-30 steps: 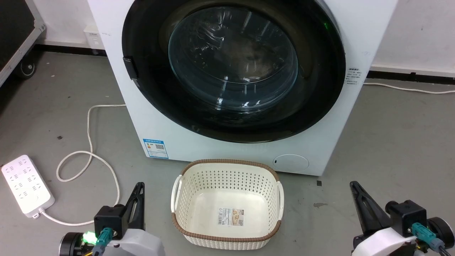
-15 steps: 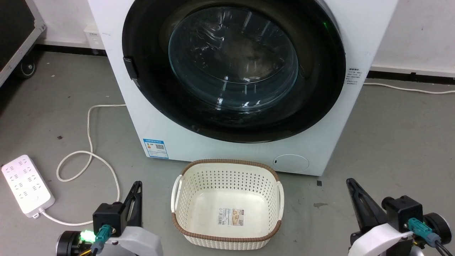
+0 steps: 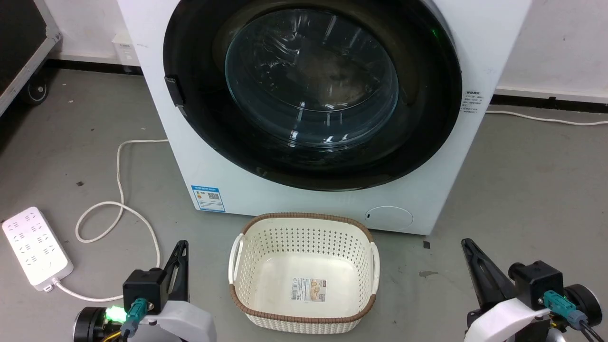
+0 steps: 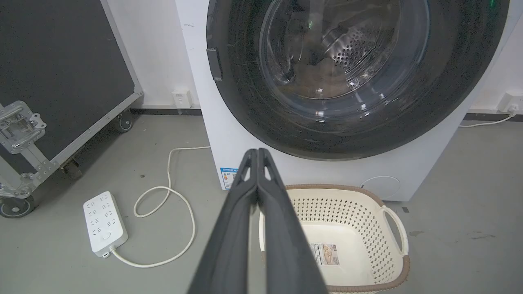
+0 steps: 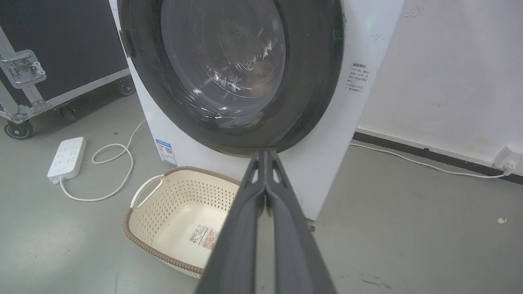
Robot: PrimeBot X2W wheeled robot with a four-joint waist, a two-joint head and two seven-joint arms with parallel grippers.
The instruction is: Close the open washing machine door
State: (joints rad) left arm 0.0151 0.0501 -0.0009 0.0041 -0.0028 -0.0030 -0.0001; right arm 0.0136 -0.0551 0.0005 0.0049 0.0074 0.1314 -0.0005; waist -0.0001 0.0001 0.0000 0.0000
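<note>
Seeing the washing machine door [image 3: 313, 95] looking flush against the washing machine [image 3: 332, 209], upper centre of frame. I've got the left gripper [image 3: 182, 247] lower left and the right gripper [image 3: 466, 244] lower right, both jaws clenched on nothing. Cream basket [image 3: 304, 215] on the floor between them, just below the door. Power strip [image 3: 33, 247] and white cable [image 3: 119, 180] at left; black wheeled case [image 4: 61, 81] upper left.

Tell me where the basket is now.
In the head view, the basket stands on the floor at bottom centre, before the washing machine, between the left claw and right claw.
</note>
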